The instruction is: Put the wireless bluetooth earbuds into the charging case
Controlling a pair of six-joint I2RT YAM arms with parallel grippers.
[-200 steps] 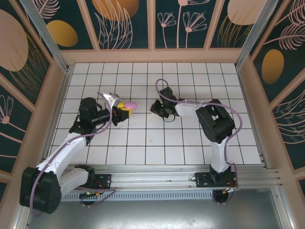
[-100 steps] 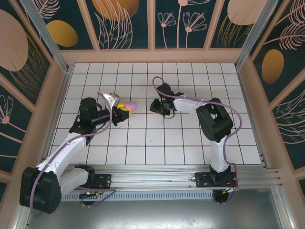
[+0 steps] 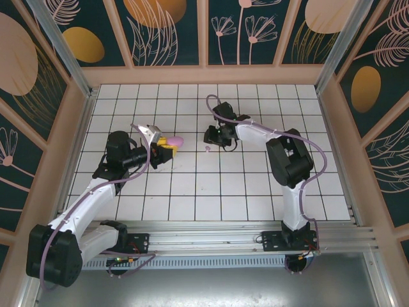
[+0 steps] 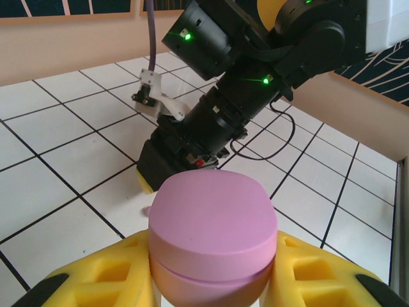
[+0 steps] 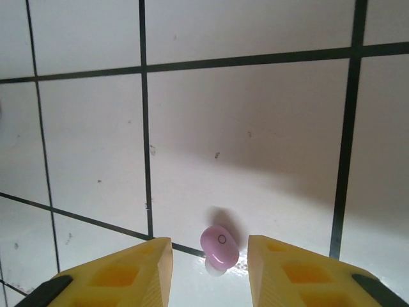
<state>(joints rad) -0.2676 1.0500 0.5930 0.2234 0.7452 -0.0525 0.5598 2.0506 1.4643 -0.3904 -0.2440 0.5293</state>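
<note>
The pink earbud lies on the surface between the spread jaws of our right end effector, untouched. That end effector has shifted outward since earlier. Our left end effector still clamps the case.

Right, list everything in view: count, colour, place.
case: one, pink, closed, gripped between the left fingers
earbud: one, pink, on a white tile between the right fingers, touching neither
table: one, white tiles with dark lines, under both arms
walls: dark teal panels with pale plant drawings, at the left, far and right sides
rail: one, silver, along the near edge
left arm: one, black and white, reaching toward the middle
right arm: one, black and white, reaching toward the middle
left fingers: yellow, shut on the case
right fingers: yellow, open, one on each side of the earbud
</note>
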